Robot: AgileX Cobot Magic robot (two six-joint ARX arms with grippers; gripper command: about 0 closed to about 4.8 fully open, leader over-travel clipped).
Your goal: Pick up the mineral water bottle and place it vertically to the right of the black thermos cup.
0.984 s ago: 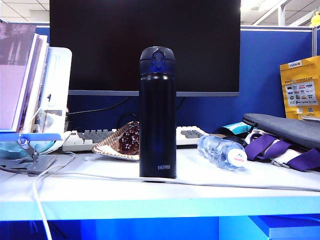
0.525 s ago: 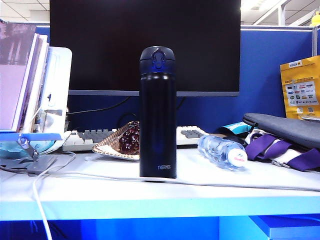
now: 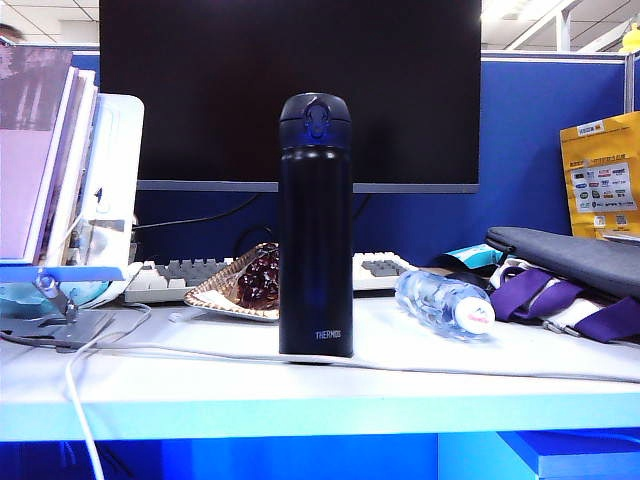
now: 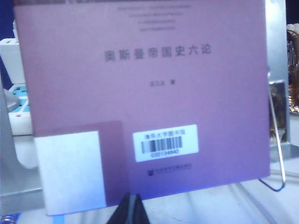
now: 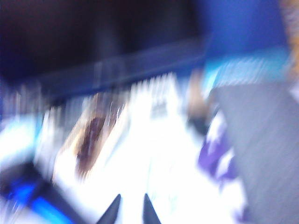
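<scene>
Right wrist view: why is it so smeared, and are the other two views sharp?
Right wrist view: heavy motion blur, only the right end effector tips are readable. Exterior view: sharp, blue-tinted, black thermos cup crisp. Left wrist view: slightly soft, a purple book fills it, left end effector shut at the edge.

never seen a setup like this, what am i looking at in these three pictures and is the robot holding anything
This is a two-armed robot at an office desk. The wide picture comes from a fixed camera facing the desk; neither arm shows in it. A black thermos cup stands upright in the middle, and a mineral water bottle lies on its side to its right. A keyboard, a snack plate and a grey bag lie around.

The other two pictures come from cameras on the wrists. The left gripper is shut and empty, facing a purple book on a stand. The right gripper shows two dark tips slightly apart with nothing between them; its picture is blurred, above the desk.
</scene>
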